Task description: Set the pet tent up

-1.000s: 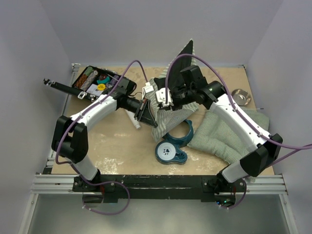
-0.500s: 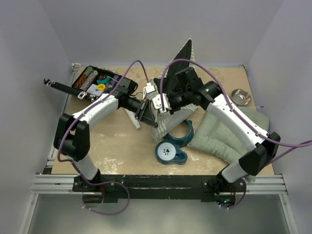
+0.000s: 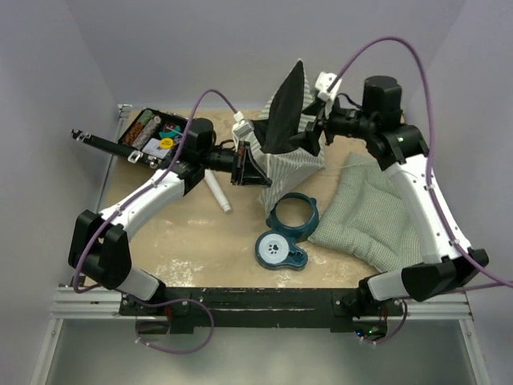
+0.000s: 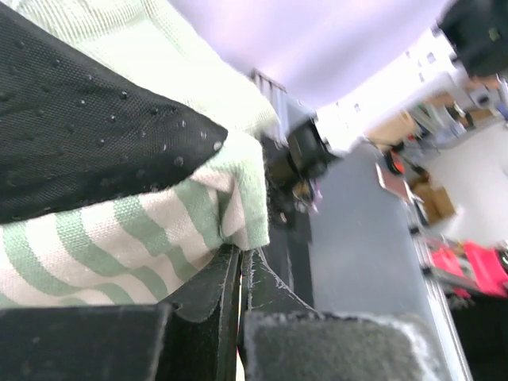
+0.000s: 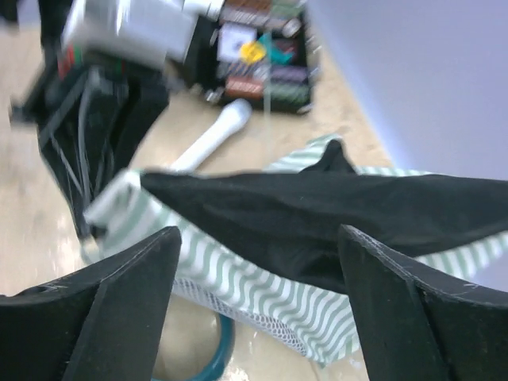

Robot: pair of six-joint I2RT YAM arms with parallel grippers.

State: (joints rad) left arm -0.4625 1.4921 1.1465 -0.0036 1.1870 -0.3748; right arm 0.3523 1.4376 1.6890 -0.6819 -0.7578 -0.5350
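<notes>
Top view: the pet tent slumps at twelve o'clock on the table. It looks light and floppy, so a hem is probably the best hold.

Left wrist: the left gripper is clenched on the tent's striped edge, at six o'clock.

Right wrist: the right gripper is spread wide and grasps nothing.

Pet tent: green/white striped fabric, black panel standing upright, crumpled, rear ctr.

No legible text or labels anywhere
</notes>
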